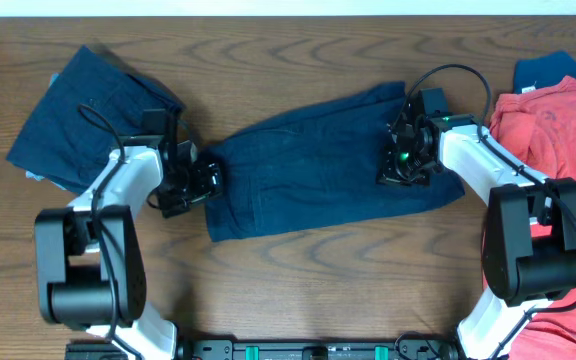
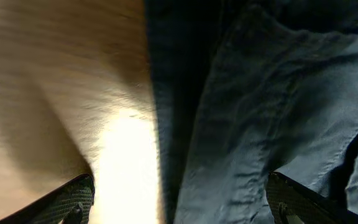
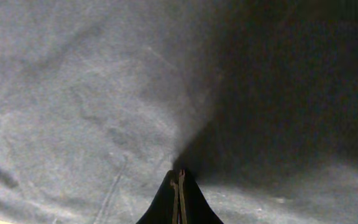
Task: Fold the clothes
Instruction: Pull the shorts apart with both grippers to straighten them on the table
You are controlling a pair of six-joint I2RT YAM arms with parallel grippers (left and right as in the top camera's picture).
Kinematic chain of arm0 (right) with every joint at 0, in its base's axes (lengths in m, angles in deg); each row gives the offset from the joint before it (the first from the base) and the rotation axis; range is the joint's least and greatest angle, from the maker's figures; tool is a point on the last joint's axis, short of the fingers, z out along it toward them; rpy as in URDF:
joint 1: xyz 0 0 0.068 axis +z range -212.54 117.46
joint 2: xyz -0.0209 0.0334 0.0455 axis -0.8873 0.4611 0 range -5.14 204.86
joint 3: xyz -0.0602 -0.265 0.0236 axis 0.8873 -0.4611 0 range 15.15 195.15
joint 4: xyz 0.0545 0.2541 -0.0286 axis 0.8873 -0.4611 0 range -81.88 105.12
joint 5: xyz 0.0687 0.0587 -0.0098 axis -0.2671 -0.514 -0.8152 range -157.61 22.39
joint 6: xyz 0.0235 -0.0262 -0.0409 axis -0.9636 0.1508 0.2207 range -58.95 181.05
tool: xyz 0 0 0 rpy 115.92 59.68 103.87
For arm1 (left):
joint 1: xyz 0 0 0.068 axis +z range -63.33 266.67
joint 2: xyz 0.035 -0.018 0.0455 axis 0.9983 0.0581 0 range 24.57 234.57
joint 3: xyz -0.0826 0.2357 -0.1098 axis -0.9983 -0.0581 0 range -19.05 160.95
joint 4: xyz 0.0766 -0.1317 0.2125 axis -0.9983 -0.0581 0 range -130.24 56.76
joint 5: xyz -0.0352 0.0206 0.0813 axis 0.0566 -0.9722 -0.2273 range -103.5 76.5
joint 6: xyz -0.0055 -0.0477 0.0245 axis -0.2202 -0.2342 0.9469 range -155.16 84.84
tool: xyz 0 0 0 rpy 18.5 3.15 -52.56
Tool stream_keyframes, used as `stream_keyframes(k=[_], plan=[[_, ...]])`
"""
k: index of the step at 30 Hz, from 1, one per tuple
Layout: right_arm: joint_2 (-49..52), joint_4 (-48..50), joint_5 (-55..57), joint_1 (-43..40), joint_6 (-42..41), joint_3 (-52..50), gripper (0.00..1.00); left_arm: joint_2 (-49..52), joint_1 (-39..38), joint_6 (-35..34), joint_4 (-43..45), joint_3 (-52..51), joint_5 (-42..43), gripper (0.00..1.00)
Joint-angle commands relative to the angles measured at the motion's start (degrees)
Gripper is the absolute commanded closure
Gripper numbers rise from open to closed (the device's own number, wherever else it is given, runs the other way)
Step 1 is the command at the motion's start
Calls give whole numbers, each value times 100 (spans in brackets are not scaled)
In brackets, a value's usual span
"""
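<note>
Overhead, the navy shorts [image 1: 318,165] lie spread mid-table between left gripper [image 1: 203,180] and right gripper [image 1: 405,160]; left wrist, its fingers [image 2: 61,202] stand wide apart, empty, straddling the shorts' edge; right wrist, fingers [image 3: 178,198] pressed together, pinching a fabric ridge.

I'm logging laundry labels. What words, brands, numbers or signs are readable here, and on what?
No readable text anywhere.
The shorts, red shirt and folded navy garment show no print.
A pale tag by the blue garment is too small to read.
</note>
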Motion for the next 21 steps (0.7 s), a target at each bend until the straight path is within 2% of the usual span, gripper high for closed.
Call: stream_keyframes(k=[1, 6, 11, 17, 21], plan=[[42, 17, 162, 63, 90, -26, 99, 424, -22, 275, 48, -52, 876, 12], [44, 22, 160, 63, 90, -26, 99, 828, -61, 293, 94, -52, 1248, 23], [42, 83, 162, 63, 90, -26, 98, 1062, -225, 286, 286, -52, 1290, 48], [42, 125, 160, 70, 87, -26, 99, 1091, -546, 289, 549, -52, 1294, 61], [42, 122, 160, 70, 87, -26, 99, 1091, -645, 289, 555, -52, 1290, 87]])
